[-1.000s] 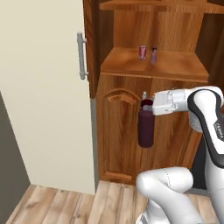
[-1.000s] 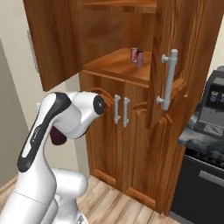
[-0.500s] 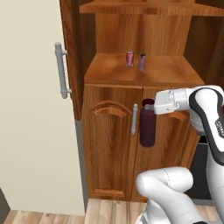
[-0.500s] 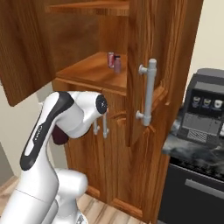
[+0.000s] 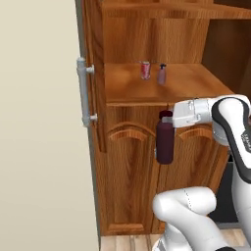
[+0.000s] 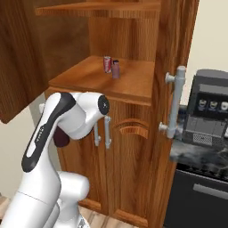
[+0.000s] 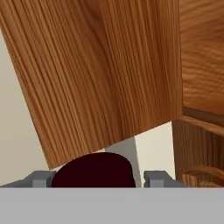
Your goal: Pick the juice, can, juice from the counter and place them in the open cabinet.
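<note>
My gripper (image 5: 167,117) is shut on a tall dark maroon juice bottle (image 5: 165,142), which hangs upright in front of the lower cabinet doors, just below the shelf edge. In the hand view the bottle's dark top (image 7: 92,170) sits between my fingertips (image 7: 41,178). From the right base view a bit of the bottle (image 6: 61,139) peeks out behind my arm. The open cabinet (image 5: 196,84) holds the red can (image 5: 145,69) (image 6: 107,64) and a small purplish juice bottle (image 5: 162,74) (image 6: 116,69) side by side on its shelf. The marbled counter (image 6: 196,152) lies to the right.
The cabinet's left door (image 5: 93,98) stands open with a grey bar handle (image 5: 82,92). The right door (image 6: 171,67) is open too, its handle (image 6: 177,103) jutting out. A dark coffee machine (image 6: 210,111) stands on the counter above a black oven front (image 6: 200,200).
The whole picture has shifted: the base has driven on and the cabinet now looms closer. My arm keeps the same pose with the maroon bottle in the gripper.
</note>
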Available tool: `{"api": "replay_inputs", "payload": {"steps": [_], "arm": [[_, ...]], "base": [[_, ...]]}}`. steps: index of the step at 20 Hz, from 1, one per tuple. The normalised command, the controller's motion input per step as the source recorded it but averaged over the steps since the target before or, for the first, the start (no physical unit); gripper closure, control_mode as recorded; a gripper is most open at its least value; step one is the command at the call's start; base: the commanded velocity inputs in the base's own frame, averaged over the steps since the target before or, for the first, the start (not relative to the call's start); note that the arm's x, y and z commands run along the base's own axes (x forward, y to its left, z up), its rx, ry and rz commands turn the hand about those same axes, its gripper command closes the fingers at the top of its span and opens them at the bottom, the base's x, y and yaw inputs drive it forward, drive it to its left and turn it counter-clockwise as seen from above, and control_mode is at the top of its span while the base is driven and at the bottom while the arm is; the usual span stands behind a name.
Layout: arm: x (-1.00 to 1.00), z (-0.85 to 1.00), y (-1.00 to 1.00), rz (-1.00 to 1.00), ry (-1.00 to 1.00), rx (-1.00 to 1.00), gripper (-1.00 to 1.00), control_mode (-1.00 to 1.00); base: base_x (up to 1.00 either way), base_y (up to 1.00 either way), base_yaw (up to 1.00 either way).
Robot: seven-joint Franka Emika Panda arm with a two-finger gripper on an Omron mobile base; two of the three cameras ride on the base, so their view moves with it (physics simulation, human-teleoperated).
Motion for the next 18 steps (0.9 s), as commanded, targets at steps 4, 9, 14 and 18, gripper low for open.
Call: {"api": "replay_inputs", "payload": {"steps": [4, 9, 14, 18], "arm": [[0.00, 0.00, 0.00, 0.00, 0.00, 0.00, 1.00, 1.00], [0.00, 0.00, 0.00, 0.00, 0.00, 0.00, 1.00, 1.00], [0.00, 0.00, 0.00, 0.00, 0.00, 0.00, 1.00, 1.00], [0.00, 0.00, 0.00, 0.00, 0.00, 0.00, 1.00, 1.00]], "base": [[0.28, 0.46, -0.38], [0.54, 0.27, -0.34], [0.53, 0.14, -0.14], [0.29, 0.20, 0.00]]}}
